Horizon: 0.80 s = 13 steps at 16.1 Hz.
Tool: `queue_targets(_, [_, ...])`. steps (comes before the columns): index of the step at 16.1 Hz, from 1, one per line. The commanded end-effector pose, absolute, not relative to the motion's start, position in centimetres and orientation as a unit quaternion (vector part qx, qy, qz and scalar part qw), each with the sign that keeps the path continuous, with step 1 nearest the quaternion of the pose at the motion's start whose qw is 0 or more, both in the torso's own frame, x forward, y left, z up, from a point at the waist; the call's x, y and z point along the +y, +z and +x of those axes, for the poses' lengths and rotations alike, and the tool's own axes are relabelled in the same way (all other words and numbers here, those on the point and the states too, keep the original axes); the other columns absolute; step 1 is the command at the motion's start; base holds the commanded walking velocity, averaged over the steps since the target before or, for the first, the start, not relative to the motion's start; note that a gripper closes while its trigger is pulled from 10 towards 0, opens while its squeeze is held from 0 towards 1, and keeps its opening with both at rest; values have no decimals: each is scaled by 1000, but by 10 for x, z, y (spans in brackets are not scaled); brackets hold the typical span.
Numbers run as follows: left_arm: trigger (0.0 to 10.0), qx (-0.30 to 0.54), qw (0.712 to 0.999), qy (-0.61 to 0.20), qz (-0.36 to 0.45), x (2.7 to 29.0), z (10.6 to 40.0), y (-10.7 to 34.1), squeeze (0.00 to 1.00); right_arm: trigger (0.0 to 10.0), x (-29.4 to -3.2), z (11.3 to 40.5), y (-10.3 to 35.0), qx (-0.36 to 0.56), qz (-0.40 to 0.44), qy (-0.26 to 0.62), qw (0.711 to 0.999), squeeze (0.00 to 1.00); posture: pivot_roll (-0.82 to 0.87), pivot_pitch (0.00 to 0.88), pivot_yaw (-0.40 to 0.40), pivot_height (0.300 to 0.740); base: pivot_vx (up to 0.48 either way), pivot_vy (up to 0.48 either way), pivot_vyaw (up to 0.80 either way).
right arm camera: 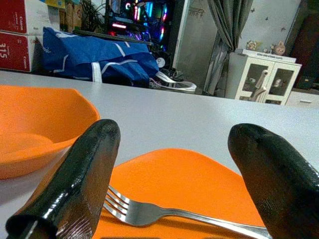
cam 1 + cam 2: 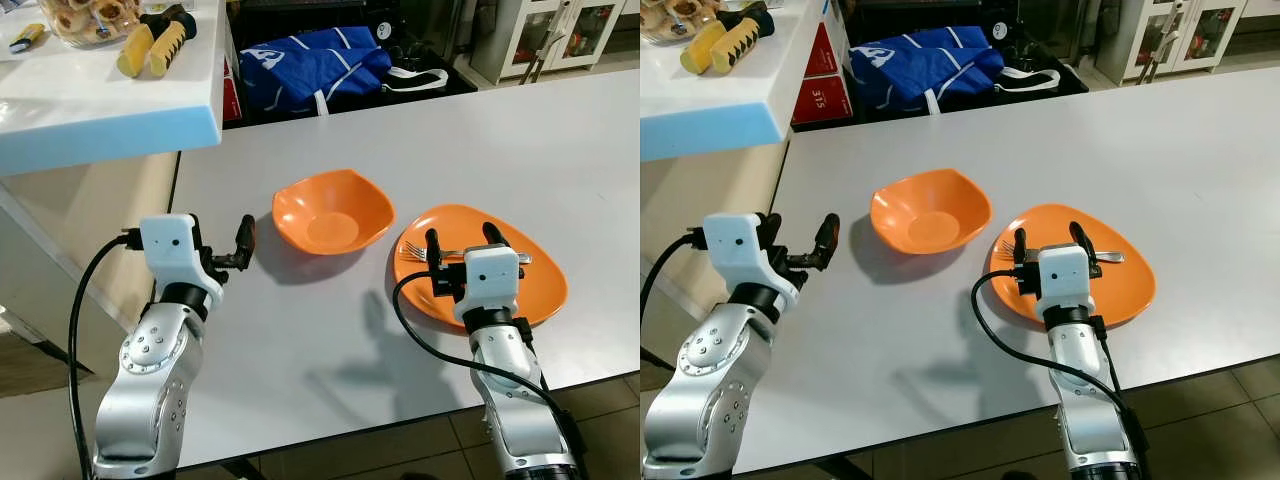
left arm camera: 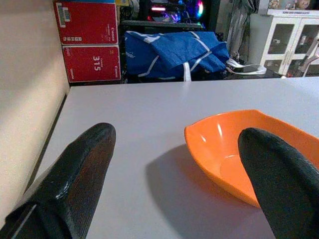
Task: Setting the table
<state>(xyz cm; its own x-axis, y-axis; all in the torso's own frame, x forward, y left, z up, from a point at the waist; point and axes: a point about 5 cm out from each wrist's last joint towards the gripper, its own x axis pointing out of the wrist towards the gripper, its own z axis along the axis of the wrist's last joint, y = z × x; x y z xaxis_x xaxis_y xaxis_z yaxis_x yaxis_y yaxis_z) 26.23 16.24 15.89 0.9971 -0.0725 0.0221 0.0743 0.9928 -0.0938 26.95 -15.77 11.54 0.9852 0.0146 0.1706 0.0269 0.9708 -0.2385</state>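
2 orange dishes sit on the grey table (image 2: 560, 150): an orange bowl (image 2: 332, 212) toward the middle and, just to its right and nearer, a flat orange plate (image 2: 545, 285). They lie close together, though I cannot tell whether their rims touch. 1 silver fork (image 1: 164, 213) lies across the plate, tines pointing left toward the bowl, handle running right.

The right gripper (image 2: 463, 240) hovers low over the near part of the plate, its 2 black fingers spread wide with the fork lying between and beyond them; from the right wrist view the fingers (image 1: 75, 179) appear not to touch the fork, though the gap is hard to judge. The left gripper (image 2: 800, 238) is held above the table at the near left, to the left of the bowl, also spread apart and holding nothing; the bowl's rim shows just beyond its right finger in the left wrist view.

At the far edge of the table a blue bag (image 2: 315, 65) is heaped, with 2 red boxes (image 3: 89, 42) stacked to its left. A white counter (image 2: 110, 100) rises at far left.
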Motion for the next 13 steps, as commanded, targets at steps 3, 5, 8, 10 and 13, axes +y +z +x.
queue_targets(3, [10000,-9,999,-29,-37,167,265,159,0,10000,-156,268,112,-78,-114,-4,990,0,-174,12,118,740,-260,0,0])
queue_targets(5, [10000,-8,999,-32,-38,166,265,158,0,10000,-155,268,114,-81,-89,-4,993,0,-174,12,118,740,-261,0,0])
queue_targets(8, [10000,-5,999,-35,-40,164,265,156,0,10000,-154,268,117,-83,-87,-2,993,0,-183,11,117,740,-260,0,0])
queue_targets(10, [10000,-5,998,-37,-41,162,266,155,0,10000,-155,268,116,-81,-92,-2,992,0,-187,11,115,740,-259,0,0])
queue_targets(13, [10000,-6,998,-42,-41,158,267,155,0,10000,-156,268,115,-78,-94,-2,992,0,-191,10,114,740,0,0,0])
